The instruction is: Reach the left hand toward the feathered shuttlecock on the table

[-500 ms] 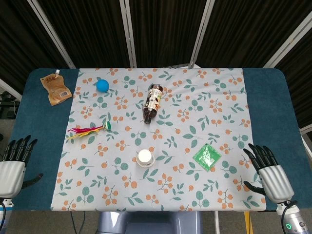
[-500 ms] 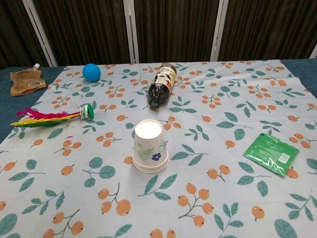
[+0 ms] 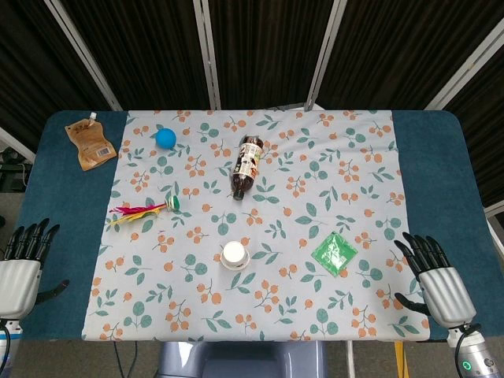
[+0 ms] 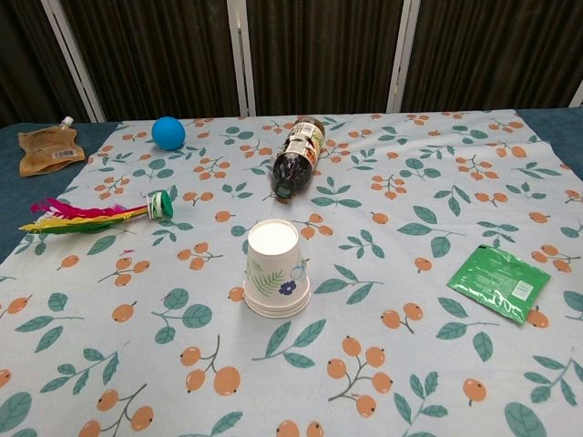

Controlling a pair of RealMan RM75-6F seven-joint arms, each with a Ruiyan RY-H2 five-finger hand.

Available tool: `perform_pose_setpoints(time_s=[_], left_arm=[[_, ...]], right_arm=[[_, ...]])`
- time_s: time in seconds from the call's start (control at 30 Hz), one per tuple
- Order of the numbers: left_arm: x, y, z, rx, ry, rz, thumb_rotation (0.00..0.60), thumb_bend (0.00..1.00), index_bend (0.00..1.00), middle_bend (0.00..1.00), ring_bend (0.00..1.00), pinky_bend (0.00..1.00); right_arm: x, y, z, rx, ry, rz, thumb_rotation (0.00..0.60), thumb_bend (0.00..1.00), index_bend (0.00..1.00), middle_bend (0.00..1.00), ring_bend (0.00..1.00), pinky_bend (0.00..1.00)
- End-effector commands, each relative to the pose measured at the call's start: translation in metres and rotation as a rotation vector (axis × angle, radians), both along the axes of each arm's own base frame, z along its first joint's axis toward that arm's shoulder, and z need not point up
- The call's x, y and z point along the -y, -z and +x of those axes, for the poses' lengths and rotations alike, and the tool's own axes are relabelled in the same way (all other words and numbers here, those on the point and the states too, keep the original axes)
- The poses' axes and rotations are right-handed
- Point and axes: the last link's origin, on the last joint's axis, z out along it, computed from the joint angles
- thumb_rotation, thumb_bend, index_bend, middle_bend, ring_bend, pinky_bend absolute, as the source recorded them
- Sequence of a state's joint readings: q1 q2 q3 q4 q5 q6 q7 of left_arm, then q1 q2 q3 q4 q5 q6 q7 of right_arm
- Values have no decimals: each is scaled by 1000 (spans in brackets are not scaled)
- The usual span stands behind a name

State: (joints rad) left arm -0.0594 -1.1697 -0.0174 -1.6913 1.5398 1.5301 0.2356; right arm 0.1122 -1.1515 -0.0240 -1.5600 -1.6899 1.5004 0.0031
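Observation:
The feathered shuttlecock [image 3: 144,211] lies on its side on the flowered cloth, left of centre, red and yellow feathers pointing left and its green base to the right. The chest view shows the shuttlecock [image 4: 91,217] at the left edge. My left hand [image 3: 24,264] hangs at the table's near left corner, well below and left of the shuttlecock, fingers spread and holding nothing. My right hand [image 3: 435,279] sits at the near right corner, fingers spread and empty. Neither hand shows in the chest view.
A blue ball [image 3: 164,138] and a brown pouch [image 3: 91,142] lie at the far left. A dark bottle [image 3: 247,165] lies on its side mid-table. An upturned paper cup [image 3: 235,254] stands near the front, a green packet [image 3: 335,253] to its right.

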Motion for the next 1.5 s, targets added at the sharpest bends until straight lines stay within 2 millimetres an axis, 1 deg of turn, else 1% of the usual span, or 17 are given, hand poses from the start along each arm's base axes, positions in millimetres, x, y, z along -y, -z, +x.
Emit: perform_pose_setpoints(time_s=[0.03, 0.13, 0.3, 0.4, 0.57, 0.73, 1.0, 1.13, 1.27, 1.37, 1.5], left_arm=[[-3, 1, -1, 5, -14, -1, 600, 146, 81, 0, 0, 0], [-8, 1, -2, 1, -30, -1, 600, 151, 123, 0, 0, 0], [-26, 0, -4, 10, -71, 19, 600, 232, 200, 0, 0, 0], [-46, -1, -6, -9, -95, 34, 600, 261, 257, 0, 0, 0], [-79, 0, -4, -39, -101, 48, 600, 344, 384, 0, 0, 0], [-108, 11, 2, -30, -133, 36, 600, 387, 415, 0, 0, 0], [-141, 34, 7, -12, -228, -33, 600, 413, 434, 0, 0, 0], [-158, 43, 13, -55, -245, -51, 600, 413, 441, 0, 0, 0], [-171, 52, 18, -98, -251, -51, 600, 429, 457, 0, 0, 0], [-178, 59, 17, -127, -267, -57, 600, 468, 459, 0, 0, 0], [-187, 71, 15, -140, -310, -76, 600, 473, 467, 0, 0, 0]], right_arm=[[0, 0, 0, -2, 2, 1, 600, 53, 81, 0, 0, 0], [0, 0, 0, -2, 2, 2, 600, 52, 82, 0, 0, 0], [-1, -1, 0, 2, 6, 0, 600, 53, 82, 0, 0, 0], [-2, 0, 1, 2, 2, 7, 600, 53, 81, 0, 0, 0], [-1, 1, 1, 6, 5, 13, 600, 54, 82, 0, 0, 0], [-1, 1, 1, 9, 5, 17, 600, 53, 82, 0, 0, 0], [-1, 1, 1, 14, 5, 19, 600, 53, 82, 0, 0, 0], [-1, 1, 1, 16, 7, 23, 600, 53, 83, 0, 0, 0], [0, 0, 1, 18, 6, 23, 600, 53, 83, 0, 0, 0], [0, 1, 1, 20, 7, 26, 600, 53, 83, 0, 0, 0], [0, 1, 1, 23, 9, 26, 600, 53, 84, 0, 0, 0]])
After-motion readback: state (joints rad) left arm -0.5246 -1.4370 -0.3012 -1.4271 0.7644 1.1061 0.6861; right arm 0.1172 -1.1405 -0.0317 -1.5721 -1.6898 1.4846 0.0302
